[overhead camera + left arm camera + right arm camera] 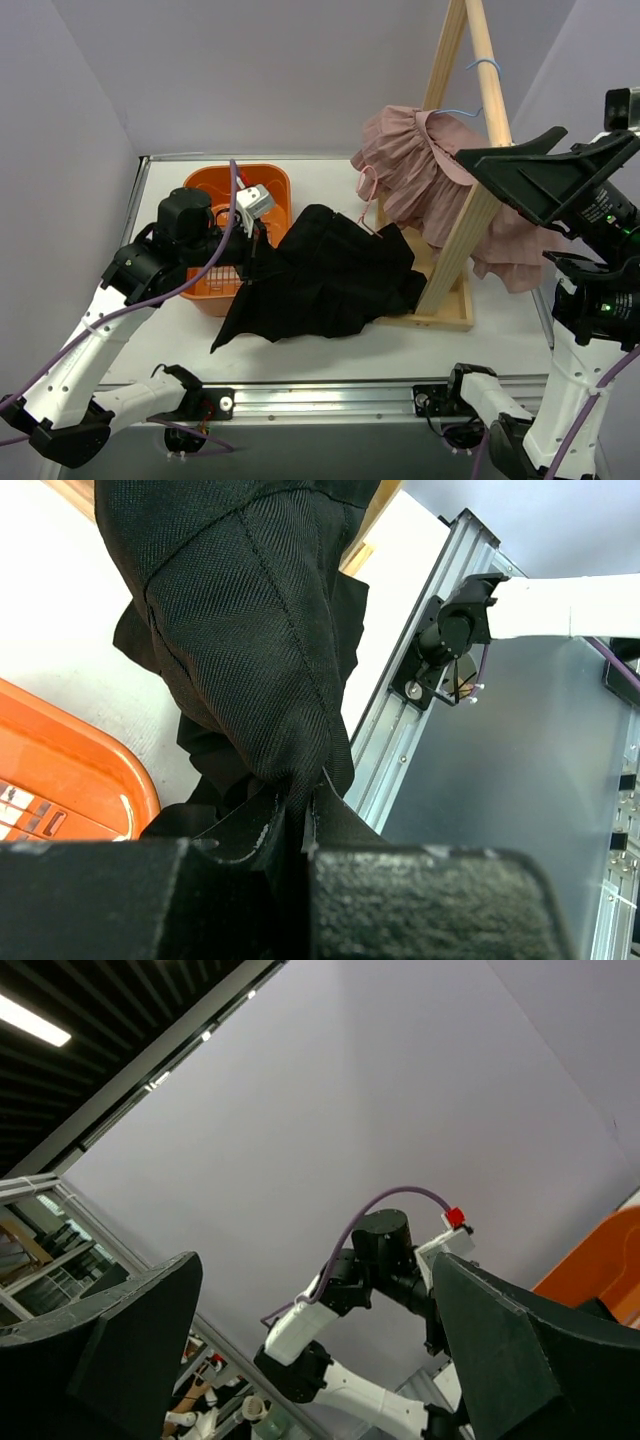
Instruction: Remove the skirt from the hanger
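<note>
The left tool is pressed together on a fold of the black skirt. In the left wrist view its fingers sit side by side at the bottom of the frame. The dark twill bunches into the narrow seam between them and rises away from the tool as a thick ridge.

From above, the pinched edge is at the skirt's left end, just beside the right rim of the orange basket. From there the cloth spreads rightward above the white desk. One corner trails toward the near edge, and the far side lies against the base of the wooden rack. Much of the skirt is held up above the desk; the gripped part is well clear of it.

The right tool is raised at the right side with its jaws spread wide and nothing between them. It is well apart from the black skirt and sits close to the rack's slanted post. The right wrist view looks past both fingers at the wall and the left arm.

A pink skirt hangs bunched on the rack, beside and partly below the right tool. Blue hooks loop over the rod above it.
</note>
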